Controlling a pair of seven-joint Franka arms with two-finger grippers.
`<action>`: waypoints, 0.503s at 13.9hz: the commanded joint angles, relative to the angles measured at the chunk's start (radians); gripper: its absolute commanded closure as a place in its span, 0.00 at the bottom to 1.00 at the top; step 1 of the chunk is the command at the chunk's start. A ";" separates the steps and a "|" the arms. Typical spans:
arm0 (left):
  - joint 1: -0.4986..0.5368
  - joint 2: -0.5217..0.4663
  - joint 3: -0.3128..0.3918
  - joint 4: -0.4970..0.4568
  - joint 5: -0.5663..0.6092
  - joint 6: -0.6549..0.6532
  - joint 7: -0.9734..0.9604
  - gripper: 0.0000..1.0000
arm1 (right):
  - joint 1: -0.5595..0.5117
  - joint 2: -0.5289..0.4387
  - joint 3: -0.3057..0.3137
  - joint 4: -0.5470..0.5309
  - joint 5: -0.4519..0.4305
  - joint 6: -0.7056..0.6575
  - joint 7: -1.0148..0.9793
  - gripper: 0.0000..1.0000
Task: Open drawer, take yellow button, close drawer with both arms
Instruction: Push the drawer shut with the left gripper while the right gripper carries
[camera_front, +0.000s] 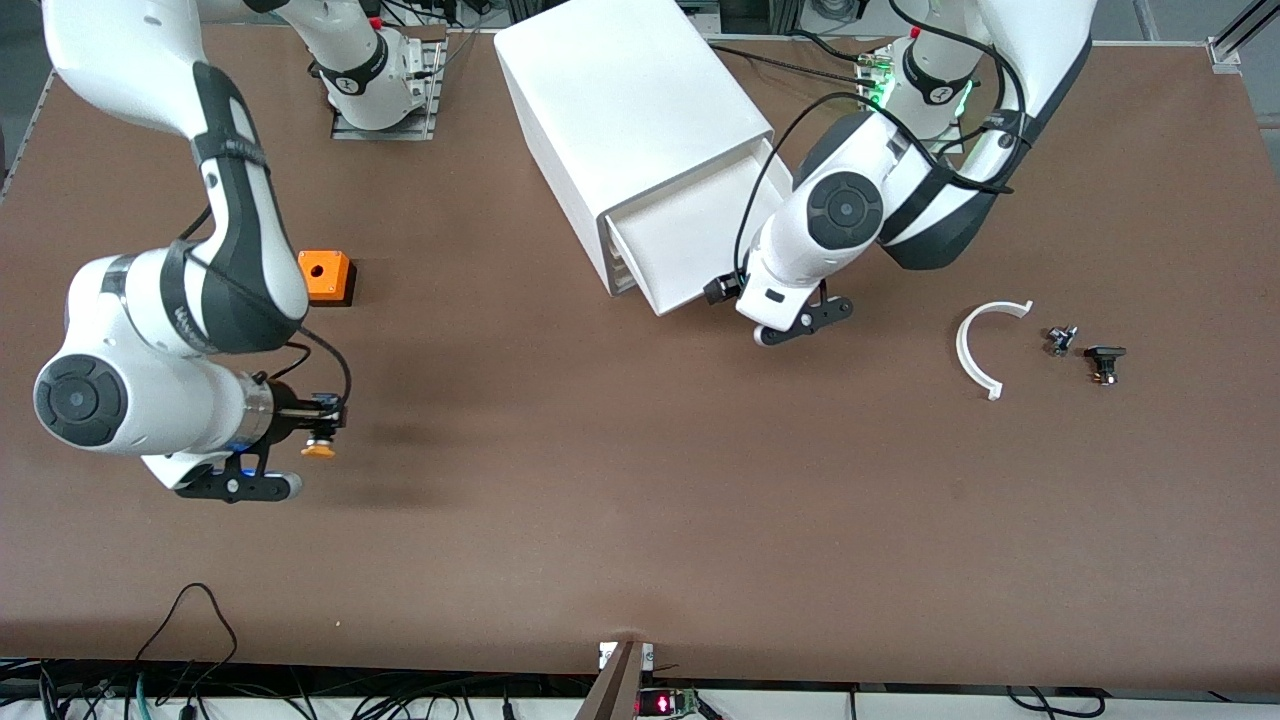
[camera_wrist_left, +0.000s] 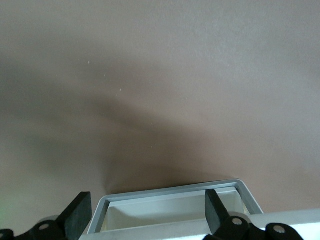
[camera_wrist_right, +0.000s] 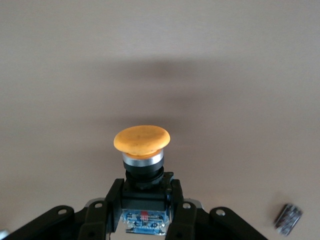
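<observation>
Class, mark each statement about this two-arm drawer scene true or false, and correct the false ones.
1. The right gripper holds the button. True.
2. The drawer is fully shut. False: it sticks out of the cabinet.
3. The left gripper is open at the drawer's front edge. True.
4. The orange cube sits inside the drawer. False: it stands on the table, toward the right arm's end.

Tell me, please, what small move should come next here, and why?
Probably the left gripper, open at the pulled-out white plastic top drawer, should push it into the white cabinet. The orange-capped black button is already out, shut in the right gripper above the brown table.
</observation>
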 joint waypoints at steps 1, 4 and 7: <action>-0.013 -0.043 -0.026 -0.045 0.022 0.015 -0.053 0.00 | -0.050 -0.035 -0.023 -0.190 0.003 0.143 -0.123 1.00; -0.014 -0.043 -0.064 -0.061 0.020 0.010 -0.061 0.00 | -0.114 -0.035 -0.021 -0.314 0.012 0.268 -0.186 1.00; -0.015 -0.035 -0.104 -0.068 0.020 0.007 -0.061 0.00 | -0.151 -0.026 -0.021 -0.391 0.064 0.335 -0.217 1.00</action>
